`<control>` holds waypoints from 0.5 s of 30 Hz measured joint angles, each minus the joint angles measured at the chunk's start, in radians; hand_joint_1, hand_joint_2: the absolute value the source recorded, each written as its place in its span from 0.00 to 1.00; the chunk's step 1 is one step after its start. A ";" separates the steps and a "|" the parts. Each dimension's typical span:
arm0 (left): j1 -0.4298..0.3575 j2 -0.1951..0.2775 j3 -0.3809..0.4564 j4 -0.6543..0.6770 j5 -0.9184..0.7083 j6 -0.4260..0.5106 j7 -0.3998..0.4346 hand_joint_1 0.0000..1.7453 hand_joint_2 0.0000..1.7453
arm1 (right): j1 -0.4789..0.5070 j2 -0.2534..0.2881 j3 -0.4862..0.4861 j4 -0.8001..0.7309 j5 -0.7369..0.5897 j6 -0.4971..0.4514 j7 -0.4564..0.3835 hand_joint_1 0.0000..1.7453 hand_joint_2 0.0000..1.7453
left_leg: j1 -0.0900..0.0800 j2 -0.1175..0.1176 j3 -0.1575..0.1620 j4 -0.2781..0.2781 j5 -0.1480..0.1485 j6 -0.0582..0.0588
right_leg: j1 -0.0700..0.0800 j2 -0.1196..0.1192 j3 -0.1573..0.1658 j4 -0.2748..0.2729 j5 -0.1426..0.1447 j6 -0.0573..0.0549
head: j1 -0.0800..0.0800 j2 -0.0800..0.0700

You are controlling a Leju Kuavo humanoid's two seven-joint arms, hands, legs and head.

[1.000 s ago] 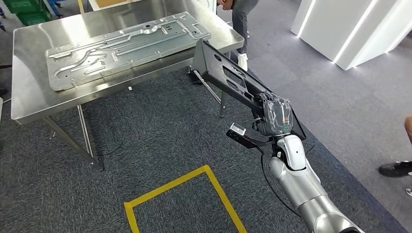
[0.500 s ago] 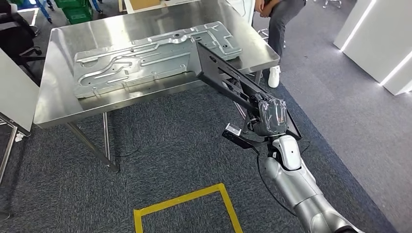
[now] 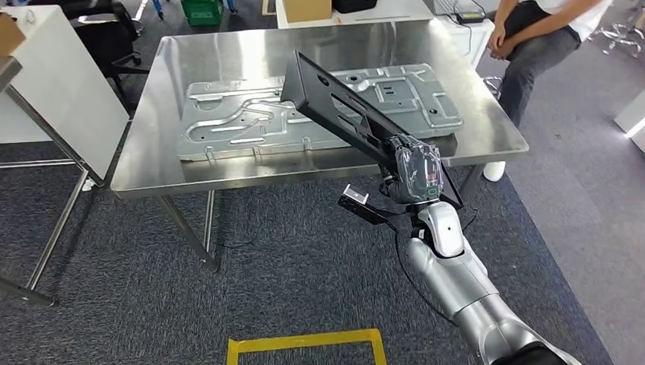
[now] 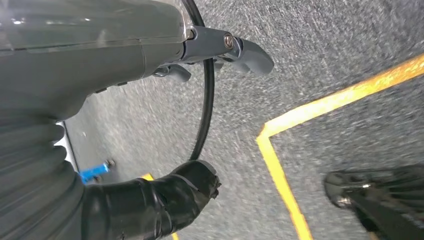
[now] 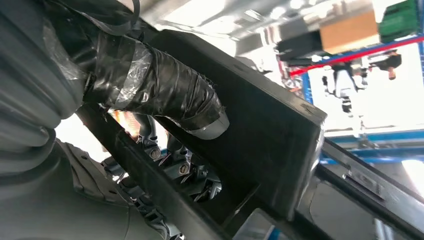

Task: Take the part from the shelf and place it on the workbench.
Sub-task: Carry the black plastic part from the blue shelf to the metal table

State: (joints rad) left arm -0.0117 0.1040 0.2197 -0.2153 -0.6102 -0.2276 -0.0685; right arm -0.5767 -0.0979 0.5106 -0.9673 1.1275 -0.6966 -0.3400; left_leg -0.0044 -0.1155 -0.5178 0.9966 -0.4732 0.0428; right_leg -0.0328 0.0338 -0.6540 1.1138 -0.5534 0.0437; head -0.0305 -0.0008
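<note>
Steel tabletop (image 3: 144,163) sits ahead, a large stamped metal panel (image 3: 228,122) lying flat across it. Right hand (image 3: 417,173) grips the long black part (image 3: 335,106) by its near end; the far end hangs over the panel, clear of the surface. Step: transport, nearly at placement. Next: lower and release. Left hand (image 4: 220,47) hangs over carpet, holding nothing. Green crate (image 3: 201,11) beyond the tabletop, contents unreadable.
</note>
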 joint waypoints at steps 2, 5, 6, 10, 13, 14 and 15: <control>-0.002 0.002 0.000 0.001 0.002 0.000 0.001 0.00 1.00 | -0.024 -0.004 0.019 0.011 -0.002 0.017 0.032 1.00 1.00 | -0.001 -0.023 0.010 0.014 -0.025 -0.014 | 0.000 0.023 0.004 -0.057 0.111 -0.012 | 0.002 0.000; -0.004 0.006 0.000 0.001 0.011 0.004 0.004 0.00 1.00 | -0.094 0.004 0.051 0.024 -0.008 0.098 0.113 1.00 1.00 | -0.002 -0.011 0.013 0.035 -0.037 -0.033 | 0.002 0.007 0.019 -0.060 0.126 -0.046 | 0.003 0.000; -0.004 0.008 0.001 0.001 0.018 0.006 0.005 0.00 1.00 | -0.125 0.008 0.061 0.028 -0.013 0.144 0.139 1.00 1.00 | -0.002 0.016 -0.001 0.059 -0.045 -0.038 | 0.002 0.001 0.024 -0.062 0.125 -0.054 | 0.002 0.000; -0.011 0.009 0.009 0.001 0.042 0.001 0.004 0.00 1.00 | -0.232 0.020 0.115 0.057 -0.016 0.323 0.208 1.00 1.00 | 0.007 0.103 -0.140 0.270 -0.126 -0.059 | 0.007 -0.016 0.039 -0.067 0.112 -0.070 | 0.000 0.000; -0.009 0.010 0.012 0.001 0.050 -0.012 0.001 0.00 1.00 | -0.283 0.038 0.170 0.084 0.008 0.384 0.239 1.00 1.00 | 0.014 0.109 -0.166 0.224 -0.060 -0.059 | 0.008 -0.025 0.057 -0.067 0.095 -0.070 | 0.000 0.000; -0.008 0.010 0.013 0.001 0.052 -0.014 0.000 0.00 1.00 | -0.298 0.046 0.184 0.093 0.014 0.393 0.247 1.00 1.00 | 0.014 0.111 -0.146 0.152 -0.008 -0.057 | 0.009 -0.027 0.064 -0.067 0.089 -0.069 | 0.000 0.000; -0.007 0.012 0.014 0.001 0.054 -0.015 0.000 0.00 1.00 | -0.312 0.054 0.195 0.102 0.018 0.400 0.253 1.00 1.00 | 0.011 0.113 -0.128 0.090 0.026 -0.054 | 0.010 -0.030 0.070 -0.068 0.085 -0.067 | 0.000 0.000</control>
State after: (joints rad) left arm -0.0190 0.1160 0.2334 -0.2144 -0.5567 -0.2429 -0.0684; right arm -0.8885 -0.0440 0.7055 -0.8654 1.1453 -0.2968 -0.0873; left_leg 0.0070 -0.0023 -0.6456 1.0867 -0.4472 -0.0114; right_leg -0.0228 0.0038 -0.5841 1.0458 -0.4688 -0.0229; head -0.0307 -0.0008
